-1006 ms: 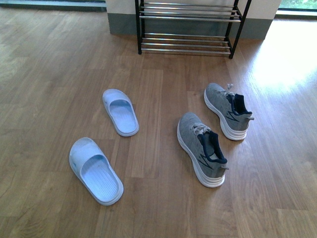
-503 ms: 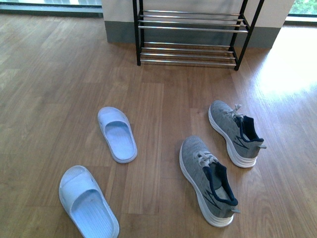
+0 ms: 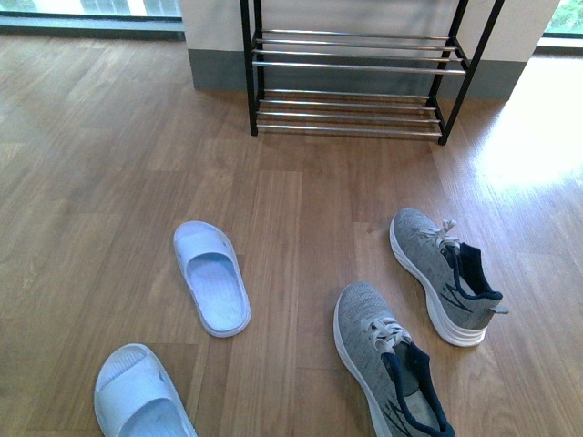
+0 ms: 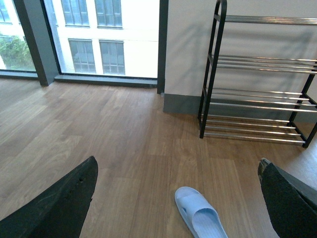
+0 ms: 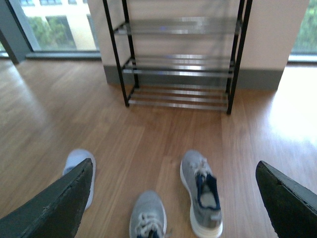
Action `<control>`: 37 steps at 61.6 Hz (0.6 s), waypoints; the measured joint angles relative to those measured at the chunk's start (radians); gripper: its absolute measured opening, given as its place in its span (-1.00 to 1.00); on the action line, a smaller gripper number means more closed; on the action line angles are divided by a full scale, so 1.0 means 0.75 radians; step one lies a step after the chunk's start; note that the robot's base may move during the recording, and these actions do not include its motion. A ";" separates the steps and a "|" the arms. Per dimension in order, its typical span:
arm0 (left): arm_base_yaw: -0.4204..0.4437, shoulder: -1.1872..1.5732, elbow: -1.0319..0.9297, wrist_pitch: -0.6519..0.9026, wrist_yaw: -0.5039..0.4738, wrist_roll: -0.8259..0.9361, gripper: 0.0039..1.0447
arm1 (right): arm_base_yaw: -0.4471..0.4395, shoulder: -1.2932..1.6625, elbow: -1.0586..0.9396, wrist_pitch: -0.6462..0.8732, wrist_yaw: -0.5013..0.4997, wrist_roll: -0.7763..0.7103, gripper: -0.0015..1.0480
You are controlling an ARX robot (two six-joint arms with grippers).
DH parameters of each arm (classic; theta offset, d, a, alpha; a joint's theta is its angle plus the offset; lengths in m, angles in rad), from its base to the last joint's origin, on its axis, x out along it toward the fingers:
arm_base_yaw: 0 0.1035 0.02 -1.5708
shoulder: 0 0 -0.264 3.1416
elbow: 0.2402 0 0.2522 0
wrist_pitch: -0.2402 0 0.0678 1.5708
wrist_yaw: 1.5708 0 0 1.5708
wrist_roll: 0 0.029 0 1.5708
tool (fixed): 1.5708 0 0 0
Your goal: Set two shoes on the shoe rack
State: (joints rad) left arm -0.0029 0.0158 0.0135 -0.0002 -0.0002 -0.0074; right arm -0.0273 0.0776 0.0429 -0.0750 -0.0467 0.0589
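Observation:
Two grey knit sneakers lie on the wooden floor in the front view, one further right (image 3: 448, 275) and one nearer (image 3: 390, 360), toes toward the shoe rack (image 3: 353, 82). Two pale blue slippers lie to the left, one in the middle (image 3: 211, 277) and one at the lower edge (image 3: 138, 393). Neither arm shows in the front view. My left gripper (image 4: 181, 208) is open, above one slipper (image 4: 200, 216), facing the rack (image 4: 260, 79). My right gripper (image 5: 173, 201) is open, above both sneakers (image 5: 202, 192) (image 5: 147, 217), with the rack (image 5: 178, 59) ahead.
The rack stands against a white wall with a grey skirting (image 3: 217, 68). Floor-length windows (image 4: 99, 37) run along the left. Bright sunlight falls on the floor at the right (image 3: 533, 137). Bare wooden floor lies between the shoes and the rack.
The front view has moved toward the rack: the rack shows lower and larger, and all the shoes have slid toward the lower edge. The shoes themselves have not moved on the floor.

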 joint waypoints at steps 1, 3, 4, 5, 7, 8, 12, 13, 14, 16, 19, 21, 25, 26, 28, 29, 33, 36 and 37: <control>0.000 0.000 0.000 0.000 0.001 0.000 0.83 | -0.013 0.040 0.007 0.002 -0.010 0.008 0.82; 0.000 0.000 0.000 0.000 0.001 0.000 0.83 | -0.037 0.104 0.021 0.012 -0.028 0.022 0.82; 0.000 0.000 0.000 0.000 0.001 0.000 0.83 | -0.055 0.149 0.032 0.027 -0.045 0.029 0.82; 0.000 0.000 0.000 0.000 0.001 0.000 0.83 | -0.076 0.200 0.047 0.047 -0.068 0.034 0.82; 0.000 0.000 0.000 0.000 0.001 0.000 0.83 | -0.106 0.284 0.074 0.082 -0.099 0.033 0.82; 0.000 0.000 0.000 0.000 0.001 0.000 0.83 | -0.126 0.345 0.093 0.111 -0.119 0.031 0.82; 0.000 0.000 0.000 0.000 0.000 0.000 0.83 | -0.197 0.587 0.158 0.242 -0.174 0.018 0.82; 0.000 0.000 0.000 0.000 0.001 0.000 0.83 | -0.208 0.625 0.166 0.265 -0.182 0.014 0.82; 0.000 0.000 0.000 0.000 0.001 0.000 0.83 | -0.226 0.704 0.183 0.313 -0.193 0.006 0.82; 0.000 0.000 0.000 0.000 0.000 0.000 0.83 | -0.251 0.827 0.207 0.389 -0.200 -0.006 0.82; 0.000 0.000 0.000 0.000 0.001 0.000 0.83 | -0.282 1.038 0.252 0.515 -0.199 -0.032 0.82; 0.000 0.000 0.000 0.000 0.001 0.000 0.83 | -0.296 1.211 0.294 0.603 -0.205 -0.047 0.82; 0.000 0.000 0.000 0.000 0.001 0.000 0.83 | -0.304 1.493 0.373 0.717 -0.209 -0.080 0.82; 0.000 0.000 0.000 0.000 0.001 0.000 0.83 | -0.303 1.614 0.413 0.757 -0.209 -0.096 0.82; 0.000 0.000 0.000 0.000 0.001 0.000 0.83 | -0.303 1.766 0.470 0.799 -0.210 -0.113 0.82; 0.000 0.000 0.000 0.000 0.001 0.000 0.83 | -0.303 1.840 0.500 0.814 -0.210 -0.121 0.82; 0.000 0.000 0.000 0.000 0.001 0.000 0.83 | -0.301 2.051 0.586 0.836 -0.206 -0.148 0.82; 0.000 0.000 0.000 0.000 0.001 0.000 0.83 | -0.301 2.249 0.689 0.845 -0.203 -0.180 0.82; 0.000 0.000 0.000 0.000 0.001 0.000 0.83 | -0.301 2.311 0.719 0.846 -0.202 -0.191 0.82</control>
State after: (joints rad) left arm -0.0029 0.0158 0.0135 -0.0002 0.0002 -0.0074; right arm -0.2527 1.8107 0.5823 0.5594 -0.1986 -0.0845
